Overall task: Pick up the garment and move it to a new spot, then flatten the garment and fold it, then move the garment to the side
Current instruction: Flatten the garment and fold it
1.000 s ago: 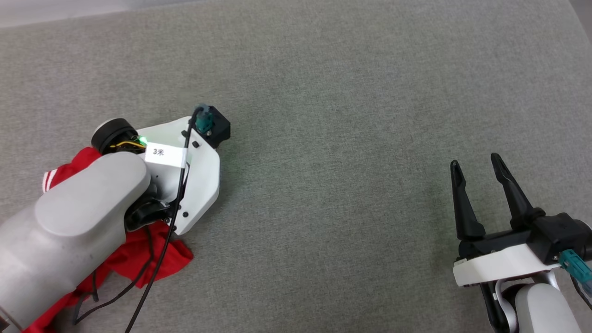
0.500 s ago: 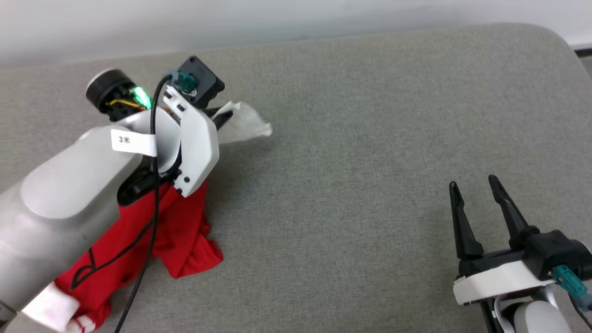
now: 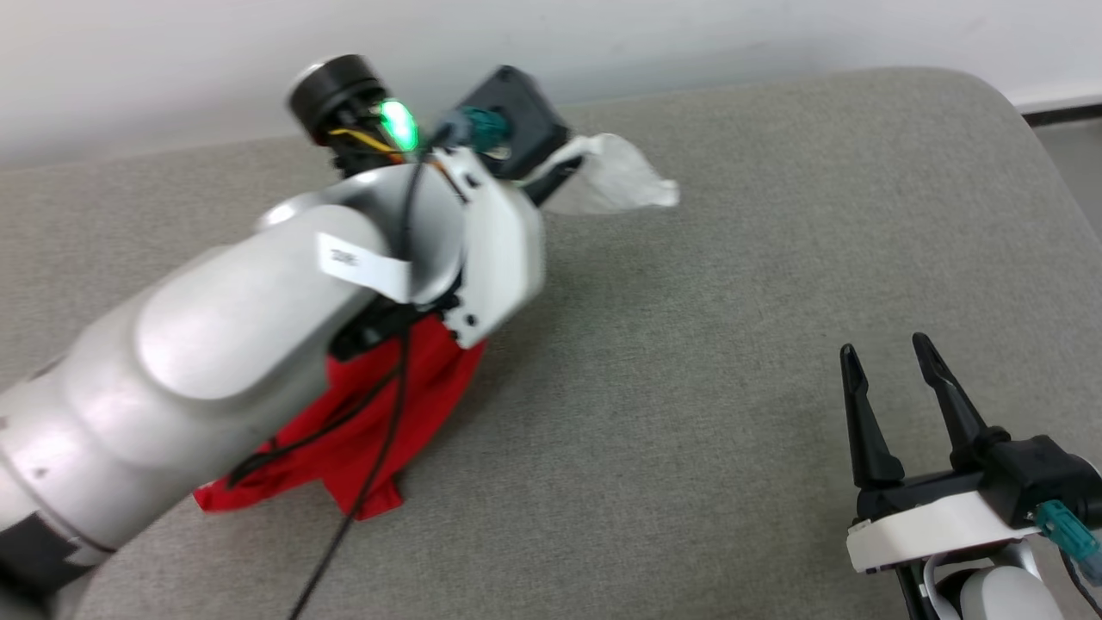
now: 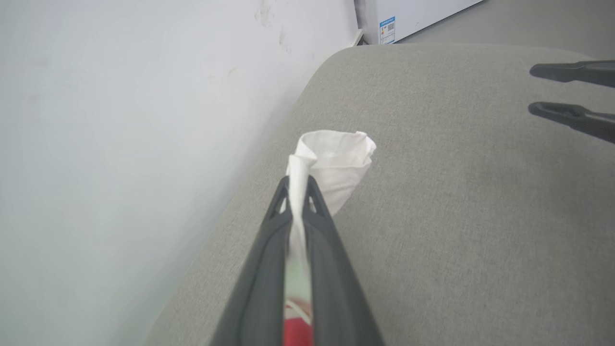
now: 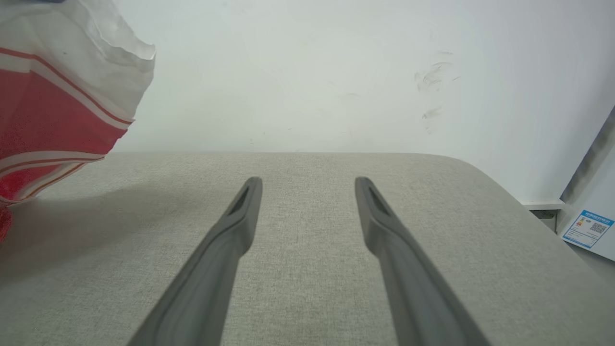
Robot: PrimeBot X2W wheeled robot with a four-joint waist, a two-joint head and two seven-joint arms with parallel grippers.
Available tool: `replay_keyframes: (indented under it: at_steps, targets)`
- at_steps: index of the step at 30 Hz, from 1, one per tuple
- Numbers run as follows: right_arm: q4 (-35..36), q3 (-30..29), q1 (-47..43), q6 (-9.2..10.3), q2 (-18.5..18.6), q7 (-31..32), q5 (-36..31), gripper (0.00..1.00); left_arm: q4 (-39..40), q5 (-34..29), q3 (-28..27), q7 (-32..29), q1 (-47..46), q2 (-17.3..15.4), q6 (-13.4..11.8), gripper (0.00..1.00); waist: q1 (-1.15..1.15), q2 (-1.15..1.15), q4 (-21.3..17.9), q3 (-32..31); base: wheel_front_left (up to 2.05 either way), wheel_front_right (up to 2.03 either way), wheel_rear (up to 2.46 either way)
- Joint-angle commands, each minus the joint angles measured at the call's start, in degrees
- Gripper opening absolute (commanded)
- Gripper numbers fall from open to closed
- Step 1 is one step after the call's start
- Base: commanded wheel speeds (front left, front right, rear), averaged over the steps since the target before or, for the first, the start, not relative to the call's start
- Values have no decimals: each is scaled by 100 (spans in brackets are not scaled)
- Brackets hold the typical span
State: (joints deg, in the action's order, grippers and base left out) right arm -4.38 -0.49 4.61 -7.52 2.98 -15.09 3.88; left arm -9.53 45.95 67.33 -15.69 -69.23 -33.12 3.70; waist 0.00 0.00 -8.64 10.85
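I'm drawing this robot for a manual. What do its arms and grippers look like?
The left gripper and right gripper each have two long tapering dark fingers on a white bracket with a teal plug. The left forearm is smooth pale grey, carrying a white paper tag, a black cable and a green light.

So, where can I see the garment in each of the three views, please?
Head view: garment centre-left, red body below the left forearm, white sleeve at top centre.
Left wrist view: centre, white sleeve pinched in the shut left gripper.
Right wrist view: upper left corner, red with striped trim.
Shared landmark: the open right gripper, lower right in head view, right edge in left wrist view.
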Motion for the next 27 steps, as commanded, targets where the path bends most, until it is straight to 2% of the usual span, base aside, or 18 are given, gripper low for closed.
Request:
replay_keyframes:
  at_steps: [1, 8, 15, 18, 21, 27]
  targets:
    - [39, -4, 66, 6, -19, -10, 15, 100, -55, -42, 59, -7, -98, 177, 21, 0, 0, 0, -131, 120, 0, 0, 0]
    - [136, -61, 284, 6, -18, -10, 167, 100, -676, -200, 368, -46, -292, 1139, 224, 0, 0, 0, -548, 537, 0, 0, 0]
    - [148, -210, 421, 6, -18, -10, 329, 100, -1605, -395, 568, 7, 94, 1912, 354, 0, 0, 0, -917, 915, 0, 0, 0]
    - [165, -289, 495, 6, -19, -10, 375, 100, -1926, -534, 589, -28, 360, 2163, 365, 0, 0, 0, -1016, 1040, 0, 0, 0]
    - [158, -324, 509, 6, -19, -10, 419, 100, -1908, -795, 606, -264, 816, 2392, 367, 0, 0, 0, -1077, 1125, 0, 0, 0]
    - [119, -344, 596, 6, -19, -10, 453, 100, -1701, -1191, 601, -796, 1644, 2554, 370, 0, 0, 0, -1091, 1221, 0, 0, 0]
